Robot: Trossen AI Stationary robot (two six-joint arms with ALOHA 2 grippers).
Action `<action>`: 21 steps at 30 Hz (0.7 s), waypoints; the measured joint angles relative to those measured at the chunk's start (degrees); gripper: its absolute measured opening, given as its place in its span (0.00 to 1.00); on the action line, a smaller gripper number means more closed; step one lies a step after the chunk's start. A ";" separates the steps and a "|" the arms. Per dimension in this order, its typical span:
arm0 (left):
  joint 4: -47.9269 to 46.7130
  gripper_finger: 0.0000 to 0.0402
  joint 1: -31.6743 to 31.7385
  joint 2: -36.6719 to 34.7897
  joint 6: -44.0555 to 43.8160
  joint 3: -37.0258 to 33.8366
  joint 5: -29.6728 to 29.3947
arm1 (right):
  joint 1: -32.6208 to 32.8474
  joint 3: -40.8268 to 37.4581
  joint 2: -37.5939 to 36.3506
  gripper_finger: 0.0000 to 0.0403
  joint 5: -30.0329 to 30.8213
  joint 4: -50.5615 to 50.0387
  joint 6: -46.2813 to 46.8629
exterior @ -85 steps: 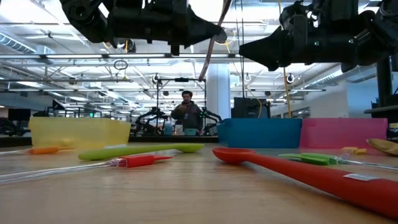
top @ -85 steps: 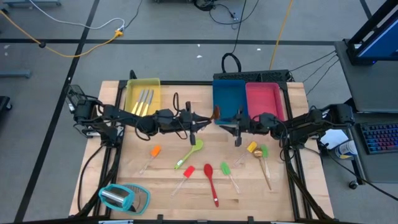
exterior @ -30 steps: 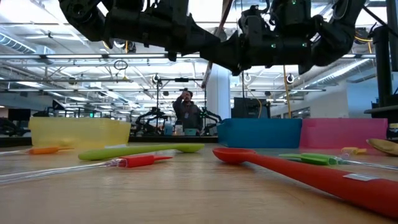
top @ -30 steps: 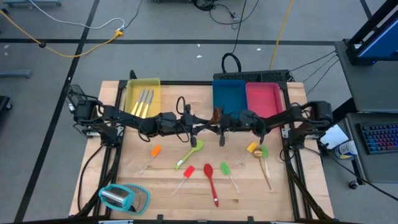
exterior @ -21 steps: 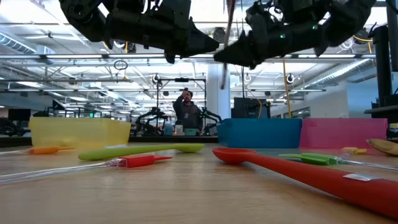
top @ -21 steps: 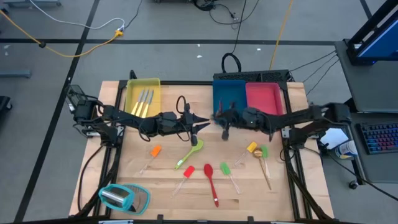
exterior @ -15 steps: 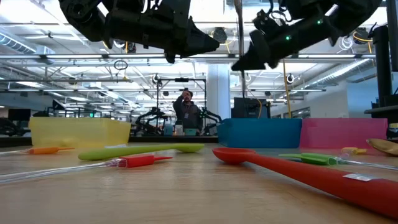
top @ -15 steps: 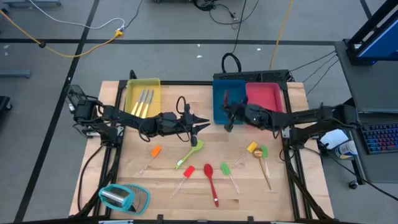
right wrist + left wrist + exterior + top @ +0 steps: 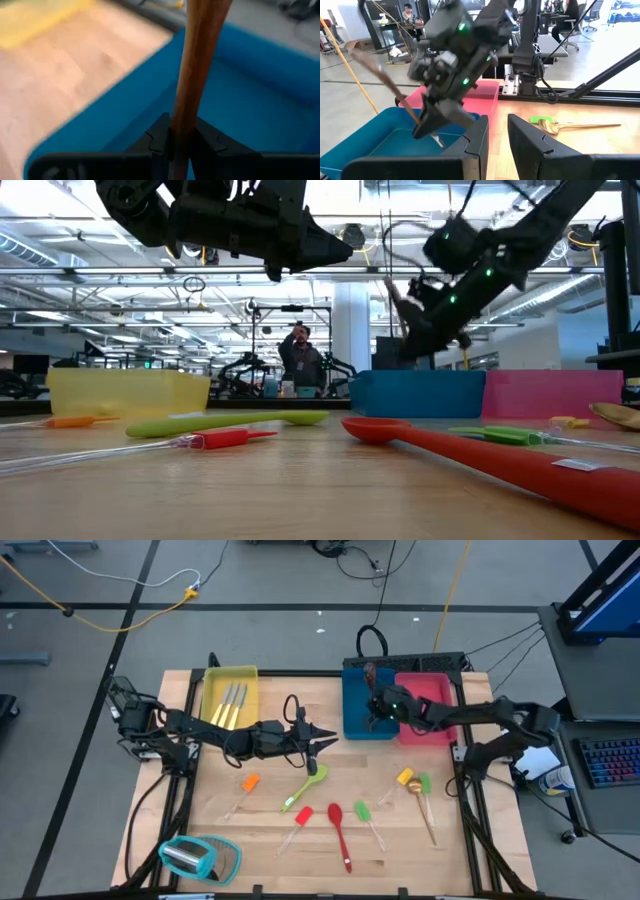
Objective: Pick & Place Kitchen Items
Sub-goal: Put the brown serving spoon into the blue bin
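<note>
Brown wooden spoon (image 9: 200, 65) being clamped between the two fingers of the right tool (image 9: 374, 712), hanging over the blue tray (image 9: 358, 720) at the far side of the surface (image 9: 270, 835), head slanting up and away. Left tool (image 9: 322, 739) hovering above the middle of the surface, just left of the blue tray, fingers (image 9: 480, 145) standing slightly apart with nothing between them. Silver cutlery (image 9: 232, 700) lying in the yellow tray (image 9: 212, 685) at far left. Pink tray (image 9: 438, 690) sitting right beside the blue one. Long green spoon (image 9: 304, 787) lying below the left tool; orange-headed spatula (image 9: 247, 785) lying to its left, red-headed spatula (image 9: 298, 821) nearer. Red spoon (image 9: 339, 830) and green-headed spatula (image 9: 365, 817) resting near the middle, well apart from the trays. Yellow-headed spatula (image 9: 402, 779), another green-headed spatula (image 9: 424, 785) and gold spoon (image 9: 420, 802) clustering at right. Teal-and-clear rounded object (image 9: 196, 857) sitting at the near left corner. Person (image 9: 298, 360) standing far off in the room behind.
</note>
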 joint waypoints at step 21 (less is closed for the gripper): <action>-0.58 0.19 0.00 0.00 0.00 0.00 0.17 | -6.66 0.13 10.86 0.11 -9.71 3.37 2.86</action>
